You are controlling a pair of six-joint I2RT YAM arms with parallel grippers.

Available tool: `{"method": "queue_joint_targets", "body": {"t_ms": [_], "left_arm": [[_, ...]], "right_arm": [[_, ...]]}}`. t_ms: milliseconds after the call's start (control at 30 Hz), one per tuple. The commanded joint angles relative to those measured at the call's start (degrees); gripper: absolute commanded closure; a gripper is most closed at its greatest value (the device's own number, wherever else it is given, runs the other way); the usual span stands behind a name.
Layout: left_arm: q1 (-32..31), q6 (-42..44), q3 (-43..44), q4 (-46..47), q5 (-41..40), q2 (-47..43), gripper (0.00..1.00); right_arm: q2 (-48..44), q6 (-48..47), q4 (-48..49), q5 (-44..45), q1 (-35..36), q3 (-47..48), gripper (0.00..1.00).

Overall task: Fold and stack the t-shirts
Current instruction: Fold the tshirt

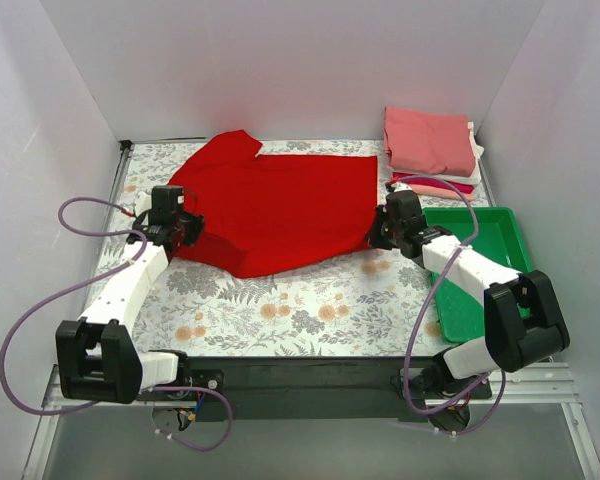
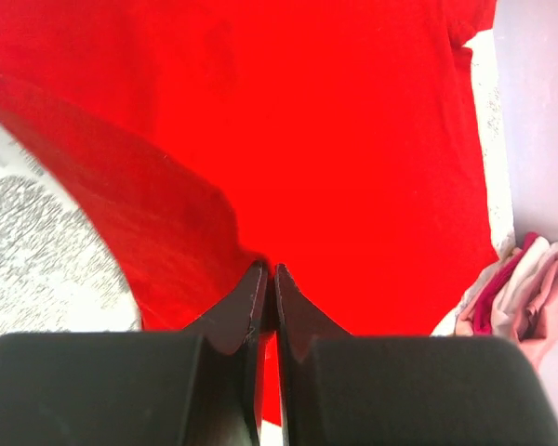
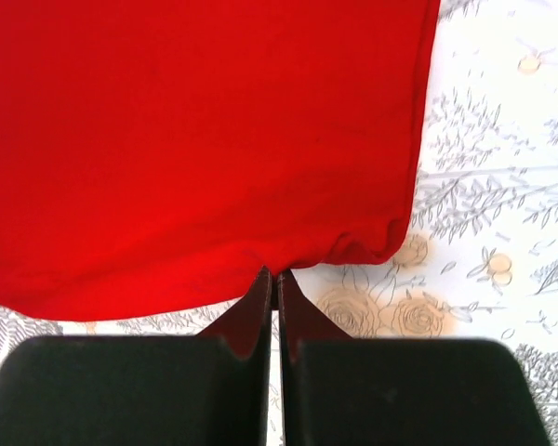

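Overhead, we count one red shirt [image 1: 280,210], lying open on the surface [image 1: 310,300] with a sleeve toward the far left corner and the body reaching to the right. We count one stack [image 1: 430,140] of folded shirts in the far right corner. Four layers show in it: a salmon-pink shirt [image 1: 428,135] on top, a white shirt [image 1: 476,148] peeking out at its right edge, then a crimson shirt [image 1: 460,185] and a peach shirt [image 1: 425,189] along the near side. We count one green tray [image 1: 502,228], just on the near side of the stack, with the right arm [image 1: 470,265] crossing above it. With the left arm [image 1: 130,285] there are two arms, and each trails one of two purple cables [image 1: 20,330].

The left fingers [image 2: 260,283] are pressed together on the red shirt's left edge, where a ridge of cloth rises beside them. The right fingers [image 3: 263,283] are likewise closed, pinching the hem near the shirt's right near corner, and the cloth puckers at their tips.

The surface carries a print of grey leaves and orange roses. Plain white walls [image 1: 280,60] enclose it at the left, the far side and the right. A black bar [image 1: 300,375] runs along its near edge between the arm bases.
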Motion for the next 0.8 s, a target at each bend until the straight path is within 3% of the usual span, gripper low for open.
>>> {"method": "queue_joint_targets", "body": {"t_ms": [0,333,767], "left_arm": [[0.22,2.12,5.28,1.57,-1.05,3.80,1.00],[0.22,5.47,15.39,3.86,-6.41,12.42,1.00],[0.66,10.64,20.32,12.02,-8.70,19.46,1.00]], "right_arm": [[1.36,-1.98,-0.89,0.16,-1.14,4.87,0.99],[6.20,-4.18,-3.09,-1.25,-3.86,12.87,0.99],[13.31,-6.46,-5.37,-4.49,-6.50,20.95,0.98]]}}
